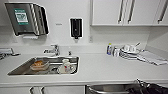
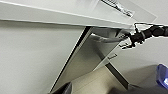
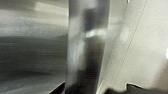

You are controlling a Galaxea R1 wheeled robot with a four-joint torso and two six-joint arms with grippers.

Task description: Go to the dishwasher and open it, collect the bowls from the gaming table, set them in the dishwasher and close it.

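The dishwasher (image 1: 107,89) sits under the counter at the bottom of the head view, with a stainless front and a horizontal bar handle (image 1: 112,86). My right arm (image 1: 151,88) reaches to it from the right. In the left wrist view the steel front (image 2: 87,62) looks tipped a little out from the white cabinet, and my right gripper (image 2: 126,44) is at its upper edge. The right wrist view is pressed close to the bar handle (image 3: 87,45), with the steel front (image 3: 30,47) behind it. The bowls and the gaming table are out of view.
The white counter (image 1: 105,67) holds a steel sink (image 1: 17,71) with an orange bowl (image 1: 38,64) and a mug (image 1: 66,67). White dishes (image 1: 130,51) and a bottle (image 1: 109,48) stand at the back right. White cabinet doors (image 2: 32,57) flank the dishwasher.
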